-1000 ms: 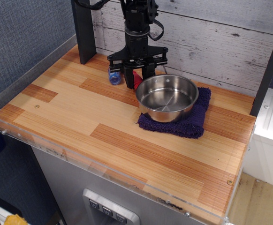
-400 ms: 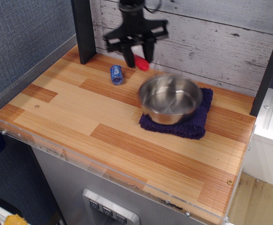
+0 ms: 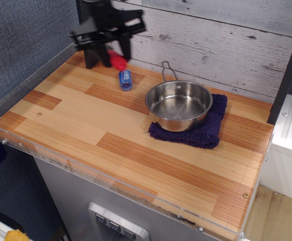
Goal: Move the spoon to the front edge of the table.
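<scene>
My gripper (image 3: 115,56) hangs in the air above the back left part of the table (image 3: 86,115), blurred by motion. It is shut on the spoon (image 3: 118,60); only the thick red handle shows below the fingers, and the silver bowl is hidden. The spoon is lifted clear of the wood, above and a little left of the small blue cylinder (image 3: 125,79).
A steel pot (image 3: 178,104) with a wire handle sits on a dark blue cloth (image 3: 206,131) at the right middle. A black post (image 3: 89,40) stands at the back left. A clear acrylic rim (image 3: 111,181) runs along the front edge. A white plank wall is behind.
My gripper has risen from beside the pot with the spoon in it and swung left across the back of the table. The pot wobbled and has settled; its wire handle shows now.
</scene>
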`<state>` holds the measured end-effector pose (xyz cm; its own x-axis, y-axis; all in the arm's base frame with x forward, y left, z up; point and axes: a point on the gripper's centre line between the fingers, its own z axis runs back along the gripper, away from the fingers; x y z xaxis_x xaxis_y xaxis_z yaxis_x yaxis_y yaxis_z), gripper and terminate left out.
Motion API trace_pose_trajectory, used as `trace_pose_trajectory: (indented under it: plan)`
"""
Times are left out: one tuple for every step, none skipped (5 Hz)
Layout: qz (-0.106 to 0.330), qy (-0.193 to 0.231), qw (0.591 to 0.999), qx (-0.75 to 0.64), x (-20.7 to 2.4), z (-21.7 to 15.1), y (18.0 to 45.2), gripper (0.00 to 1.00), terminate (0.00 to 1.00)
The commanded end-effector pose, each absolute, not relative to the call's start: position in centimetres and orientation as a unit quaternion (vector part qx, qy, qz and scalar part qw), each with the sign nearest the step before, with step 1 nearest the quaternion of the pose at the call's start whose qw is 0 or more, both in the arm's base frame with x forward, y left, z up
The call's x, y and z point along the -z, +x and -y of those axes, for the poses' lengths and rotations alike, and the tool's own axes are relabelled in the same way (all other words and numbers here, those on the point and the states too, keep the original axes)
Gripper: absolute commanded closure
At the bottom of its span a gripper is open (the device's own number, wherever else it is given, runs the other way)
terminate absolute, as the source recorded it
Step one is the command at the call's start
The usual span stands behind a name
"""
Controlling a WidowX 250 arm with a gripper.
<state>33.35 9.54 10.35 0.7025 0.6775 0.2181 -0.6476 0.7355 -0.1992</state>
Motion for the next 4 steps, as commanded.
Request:
trace_pose_trajectory:
  plan:
    - [0.18, -0.05, 0.909, -0.371, -13.5, -12.0, 28.7, 1.0, 0.0]
    - [0.181, -0.044, 0.906, -0.381, -12.4, -12.5, 27.8, 1.0, 0.0]
    - [0.181, -0.044, 0.896, -0.402, -11.0, -12.6, 27.4, 1.0, 0.0]
    - [0.174, -0.046, 0.884, -0.432, -9.0, -12.6, 27.1, 1.0, 0.0]
